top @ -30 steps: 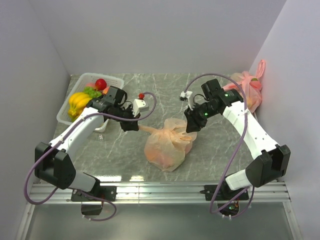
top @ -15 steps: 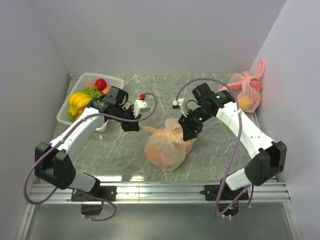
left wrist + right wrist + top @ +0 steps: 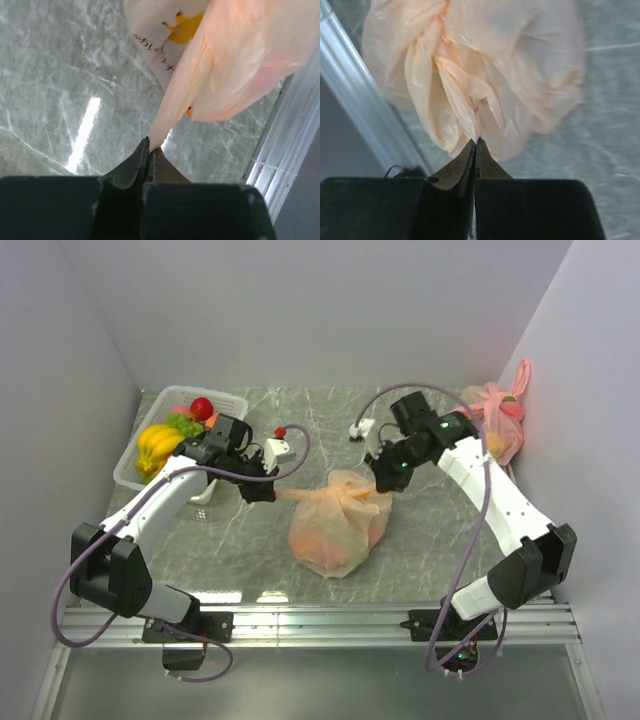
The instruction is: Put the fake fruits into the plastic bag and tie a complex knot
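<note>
**Bag loaded, tie half done**

The thin, crinkly peach-orange plastic bag (image 3: 335,535) sits mid-worktop (image 3: 240,555), bulging w/ contents (orange shapes show dimly through). Some glossy plastic fake fruits (image 3: 165,435), i.e. bananas, red apple, green grapes, lie in the white tray (image 3: 128,476) far left, so loading looks partial. Tying looks midway.

Reaching low from the left, the left pincer (image 3: 268,494) is clamped on a taut handle strip. Bent over from the right, the right pincer (image 3: 384,486) is pinched on a fold at the bag's top.

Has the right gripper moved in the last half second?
Yes: the right gripper, shut on the plastic bag, has drawn away from the aluminium rail toward the back wall.
</note>
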`<state>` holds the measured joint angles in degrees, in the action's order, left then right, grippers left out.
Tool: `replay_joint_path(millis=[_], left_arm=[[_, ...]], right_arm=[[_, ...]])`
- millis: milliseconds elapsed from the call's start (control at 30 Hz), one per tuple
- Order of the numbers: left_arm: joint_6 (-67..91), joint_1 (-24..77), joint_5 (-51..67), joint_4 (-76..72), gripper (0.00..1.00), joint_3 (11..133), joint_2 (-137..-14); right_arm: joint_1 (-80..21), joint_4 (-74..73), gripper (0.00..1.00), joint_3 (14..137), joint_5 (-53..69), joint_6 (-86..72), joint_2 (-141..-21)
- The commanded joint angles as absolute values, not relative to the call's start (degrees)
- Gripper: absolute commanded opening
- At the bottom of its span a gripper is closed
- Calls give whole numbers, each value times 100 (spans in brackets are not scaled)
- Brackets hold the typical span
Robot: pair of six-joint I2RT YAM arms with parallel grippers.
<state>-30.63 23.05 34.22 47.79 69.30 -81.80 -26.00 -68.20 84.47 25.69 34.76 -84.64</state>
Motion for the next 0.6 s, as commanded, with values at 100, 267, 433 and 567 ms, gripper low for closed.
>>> replay_joint_path(millis=[100,267,433,567], left_arm=[[-3620,1592,2690,4773,0,6120,-7903],[-4077,1187,2400,4781,0,5678,-7656],[-4403,756,2329,4842,0,5397,-7682],[-4544,703,2390,4843,0,5388,-7743]], right_arm=[[-1654,-6908,0,8878,1741,4174,-7806],[-845,-5954,0,7063,1117,5017,-7357],[-28,-5081,0,5671,773,5624,-7286],[264,-5045,0,5449,1001,5704,-7295]])
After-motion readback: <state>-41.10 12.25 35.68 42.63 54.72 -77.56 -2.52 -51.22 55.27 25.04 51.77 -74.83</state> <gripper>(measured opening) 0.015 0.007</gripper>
